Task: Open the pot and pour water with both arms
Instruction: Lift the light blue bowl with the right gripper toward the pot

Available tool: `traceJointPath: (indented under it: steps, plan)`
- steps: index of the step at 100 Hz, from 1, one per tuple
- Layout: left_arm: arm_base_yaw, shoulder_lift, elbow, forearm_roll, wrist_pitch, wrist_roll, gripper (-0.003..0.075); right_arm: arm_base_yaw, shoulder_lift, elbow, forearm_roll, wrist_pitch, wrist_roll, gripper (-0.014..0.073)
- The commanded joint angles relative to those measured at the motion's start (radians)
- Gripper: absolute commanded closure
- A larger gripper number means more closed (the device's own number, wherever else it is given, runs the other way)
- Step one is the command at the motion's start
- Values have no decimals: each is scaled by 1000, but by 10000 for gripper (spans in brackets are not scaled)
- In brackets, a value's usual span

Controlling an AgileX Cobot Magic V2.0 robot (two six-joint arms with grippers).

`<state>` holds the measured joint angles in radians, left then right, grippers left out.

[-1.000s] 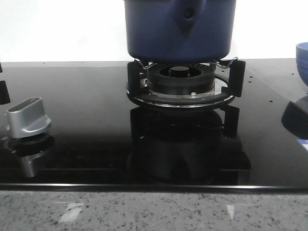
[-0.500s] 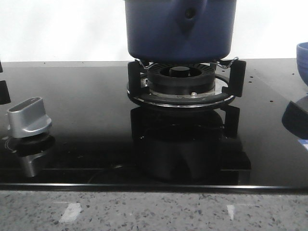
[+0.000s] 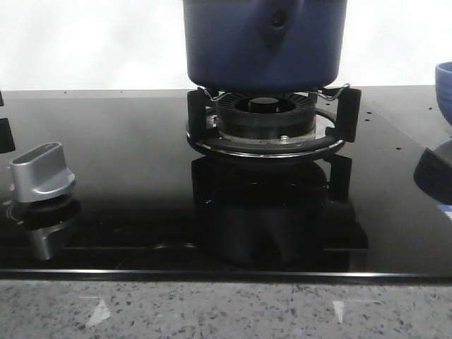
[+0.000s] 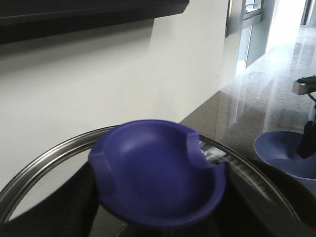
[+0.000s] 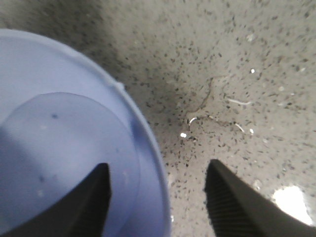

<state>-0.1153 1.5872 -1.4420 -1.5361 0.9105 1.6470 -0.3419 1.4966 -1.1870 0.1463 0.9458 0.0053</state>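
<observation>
At top centre of the front view the pot [image 3: 264,44] sits on the burner [image 3: 265,116]; the lid knob [image 4: 157,172] fills the left wrist view, the left gripper's grip impossible to tell, while the right gripper [image 5: 157,197], spread wide, straddles the bowl rim [image 5: 148,143], so lid-lifting seems in hand and pouring next.

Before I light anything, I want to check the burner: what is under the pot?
The pot sits on black pan supports over the round burner head on the glass hob. No flame shows; the pot's underside is hidden.

From where I stand, no writing, brand, number or sign can be read anywhere: not on the pot [image 3: 265,42], the silver stove knob [image 3: 41,171], the burner [image 3: 266,116], the blue bowl [image 5: 59,148], or the speckled surface [image 5: 237,74].
</observation>
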Motion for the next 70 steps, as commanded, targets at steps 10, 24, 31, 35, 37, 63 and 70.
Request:
traceJointPath:
  steps: [10,24,31,35,37,63,70]
  plan:
    - [4,-56,-34,-83,20,-9,447,-6,-6,-34,12,-46,-5,361]
    - [4,-56,-34,-83,20,-9,447,-6,-6,-34,12,-47,-5,498]
    - [4,-56,-34,-83,20,-9,447,-6,-6,-34,12,-47,-5,585]
    - [4,-56,-34,-83,18,-9,447,-6,-6,-34,12,-45,-5,628]
    - [4,-56,-34,-83,18,-9,447,-6,-6,-39,12,-43,-5,651]
    - [4,-56,-34,-82,16,-9,447,14,-6,-174,22,56,-13,666]
    - [4,-56,-34,-82,16,-9,447,29,-6,-235,27,95,-13,657]
